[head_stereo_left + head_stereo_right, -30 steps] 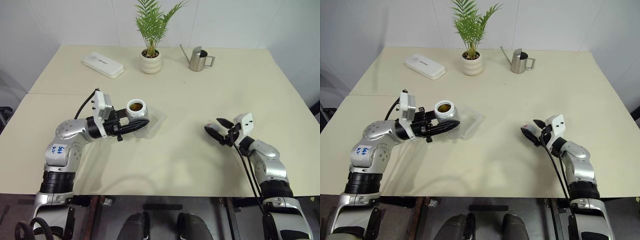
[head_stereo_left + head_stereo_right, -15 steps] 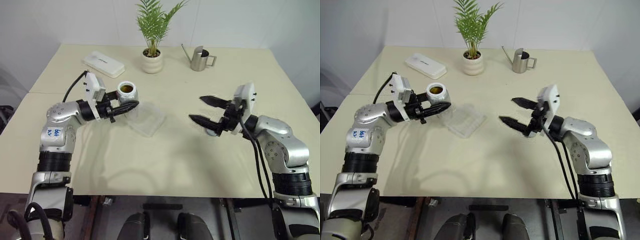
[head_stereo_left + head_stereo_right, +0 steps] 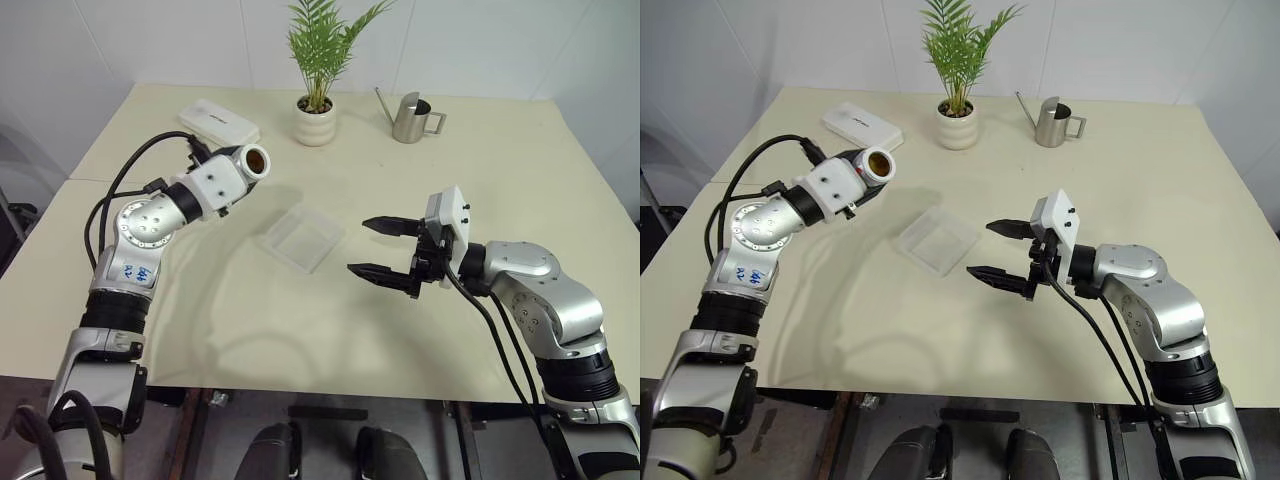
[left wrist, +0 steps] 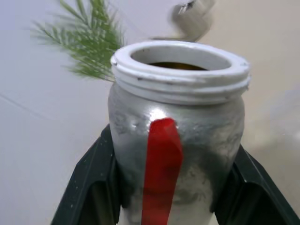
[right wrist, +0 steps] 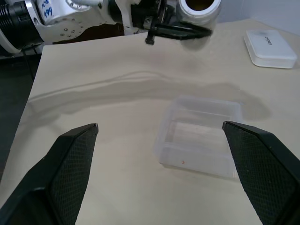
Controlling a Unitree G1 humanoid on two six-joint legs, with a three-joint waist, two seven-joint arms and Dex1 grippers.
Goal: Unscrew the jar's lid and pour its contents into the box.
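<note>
We hold the open jar up and get ready to pour.

Our left hand (image 4: 176, 197) is clenched tight around the jar (image 3: 243, 165), its two black fingers (image 4: 89, 187) pressed on the silver sides, up in the air over the left part of the tabletop (image 3: 500, 170). The jar's mouth has no lid on it. Our right hand (image 3: 385, 248) is spread wide and grasps nothing, just to the right of the box (image 3: 301, 236), which lies near the middle of the tabletop. To pour well, we should bring the jar's mouth right over the box, keep it low, and tip slowly so nothing bounces out. Inside the jar we see something brown, but not how much. We cannot find the lid.
</note>
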